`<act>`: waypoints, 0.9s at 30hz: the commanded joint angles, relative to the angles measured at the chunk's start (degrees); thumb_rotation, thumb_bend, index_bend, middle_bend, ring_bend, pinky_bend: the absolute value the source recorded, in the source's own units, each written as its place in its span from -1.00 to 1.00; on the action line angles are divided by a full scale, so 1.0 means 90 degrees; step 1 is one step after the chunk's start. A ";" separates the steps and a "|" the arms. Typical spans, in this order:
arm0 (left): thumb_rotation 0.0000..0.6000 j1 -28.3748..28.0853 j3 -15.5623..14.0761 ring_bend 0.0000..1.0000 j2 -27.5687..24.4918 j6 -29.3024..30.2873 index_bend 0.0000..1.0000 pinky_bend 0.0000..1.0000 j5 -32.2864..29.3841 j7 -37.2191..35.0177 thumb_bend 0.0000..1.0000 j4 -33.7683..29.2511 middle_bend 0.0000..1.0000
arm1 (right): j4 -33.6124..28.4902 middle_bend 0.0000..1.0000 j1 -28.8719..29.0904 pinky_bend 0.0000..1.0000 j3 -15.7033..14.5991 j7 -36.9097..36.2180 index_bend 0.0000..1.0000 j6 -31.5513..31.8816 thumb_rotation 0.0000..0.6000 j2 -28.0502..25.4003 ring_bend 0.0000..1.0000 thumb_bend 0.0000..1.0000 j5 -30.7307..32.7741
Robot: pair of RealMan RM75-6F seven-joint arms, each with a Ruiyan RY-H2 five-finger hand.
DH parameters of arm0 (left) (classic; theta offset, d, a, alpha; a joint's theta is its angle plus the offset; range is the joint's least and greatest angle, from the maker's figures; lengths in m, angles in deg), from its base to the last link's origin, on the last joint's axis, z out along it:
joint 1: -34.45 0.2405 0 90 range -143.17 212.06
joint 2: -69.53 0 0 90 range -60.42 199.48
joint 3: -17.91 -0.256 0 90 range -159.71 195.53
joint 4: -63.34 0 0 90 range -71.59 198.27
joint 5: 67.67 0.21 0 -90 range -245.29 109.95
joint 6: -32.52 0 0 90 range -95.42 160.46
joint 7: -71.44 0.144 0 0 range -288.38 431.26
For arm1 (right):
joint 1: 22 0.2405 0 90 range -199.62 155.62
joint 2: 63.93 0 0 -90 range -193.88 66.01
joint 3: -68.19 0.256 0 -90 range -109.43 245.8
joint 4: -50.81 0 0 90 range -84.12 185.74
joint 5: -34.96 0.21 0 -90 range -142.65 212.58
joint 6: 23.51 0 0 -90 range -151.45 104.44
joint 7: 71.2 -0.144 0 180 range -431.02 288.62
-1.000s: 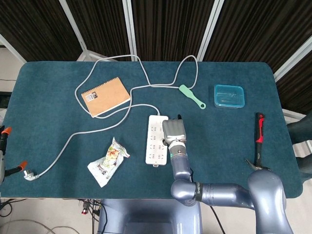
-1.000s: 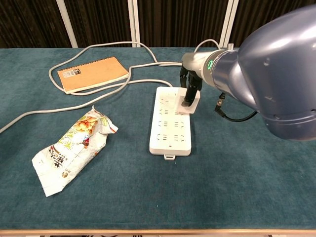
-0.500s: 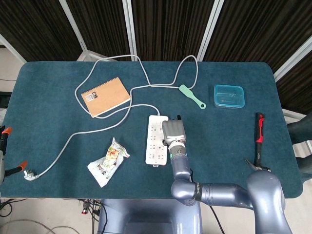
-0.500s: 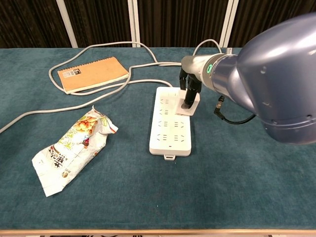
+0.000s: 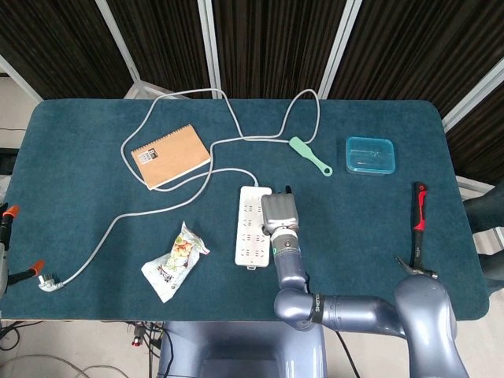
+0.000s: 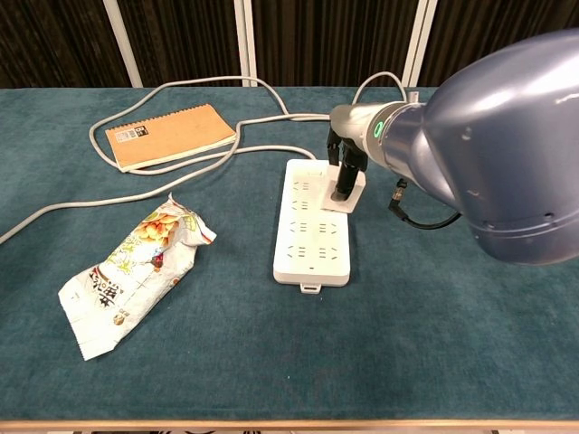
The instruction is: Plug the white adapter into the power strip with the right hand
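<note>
- Over the power strip (image 6: 313, 224), the white adapter (image 6: 349, 192) is held by the right robot hand (image 6: 345, 167), insertion seemingly underway.
- Firm downward pressure is called for next.

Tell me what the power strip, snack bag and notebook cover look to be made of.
Power strip: likely hard white plastic, smooth moulded body. Snack bag: thin printed film, crinkled and shiny. Notebook cover: probably brown kraft card, matte, with spiral binding.
</note>
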 commanded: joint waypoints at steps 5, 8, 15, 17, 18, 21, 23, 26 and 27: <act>1.00 -0.0004 -0.0006 -1.00 -0.0003 -0.0013 -0.83 -1.00 0.0004 -0.0005 -0.86 0.0000 -1.00 | 0.0104 0.14 0.0059 -0.76 0.0055 -0.0014 0.41 -0.0073 1.00 0.0067 -0.25 -0.05 0.0000; 1.00 -0.0004 0.0002 -1.00 -0.0008 -0.0014 -0.83 -1.00 -0.0006 -0.0024 -0.86 0.0001 -1.00 | 0.0157 0.14 0.0079 -0.76 0.0069 -0.0030 0.41 -0.0093 1.00 0.0104 -0.24 -0.05 -0.0011; 1.00 -0.0006 -0.0003 -1.00 -0.0021 -0.0026 -0.83 -1.00 0.0001 -0.0057 -0.86 0.0000 -1.00 | 0.0246 0.14 0.0140 -0.76 0.0089 -0.0013 0.42 -0.0121 1.00 0.0191 -0.24 -0.05 -0.0008; 1.00 -0.0006 0.0000 -1.00 -0.0025 -0.0028 -0.83 -1.00 -0.0005 -0.0064 -0.86 0.0000 -1.00 | 0.0281 0.14 0.0149 -0.76 0.0095 -0.0009 0.42 -0.0128 1.00 0.0208 -0.24 -0.05 0.0002; 1.00 -0.0005 0.0005 -1.00 -0.0027 -0.0025 -0.83 -1.00 -0.0008 -0.0071 -0.86 0.0001 -1.00 | 0.0300 0.14 0.0150 -0.76 0.0098 -0.0007 0.42 -0.0133 1.00 0.0213 -0.24 -0.05 0.0010; 1.00 -0.0003 0.0014 -1.00 -0.0031 -0.0018 -0.83 -1.00 -0.0018 -0.0080 -0.86 0.0005 -1.00 | 0.0322 0.14 0.0137 -0.77 0.0101 -0.0014 0.42 -0.0148 1.00 0.0204 -0.24 -0.05 0.0021; 1.00 -0.0004 0.0013 -1.00 -0.0031 -0.0026 -0.83 -1.00 -0.0024 -0.0078 -0.86 0.0006 -1.00 | 0.0320 0.14 0.0122 -0.76 0.0109 -0.0028 0.42 -0.0151 1.00 0.0191 -0.24 -0.05 0.0029; 1.00 -0.0009 0.0001 -1.00 -0.0027 -0.0037 -0.83 -1.00 -0.0013 -0.0063 -0.86 0.0003 -1.00 | 0.0307 0.14 0.0094 -0.76 0.0104 -0.0037 0.42 -0.0156 1.00 0.0159 -0.23 -0.05 0.0034; 1.00 -0.0009 -0.0003 -1.00 -0.0025 -0.0033 -0.83 -1.00 -0.0005 -0.0058 -0.86 0.0001 -1.00 | 0.0298 0.14 0.0079 -0.76 0.0097 -0.0038 0.42 -0.0163 1.00 0.0145 -0.23 -0.05 0.0042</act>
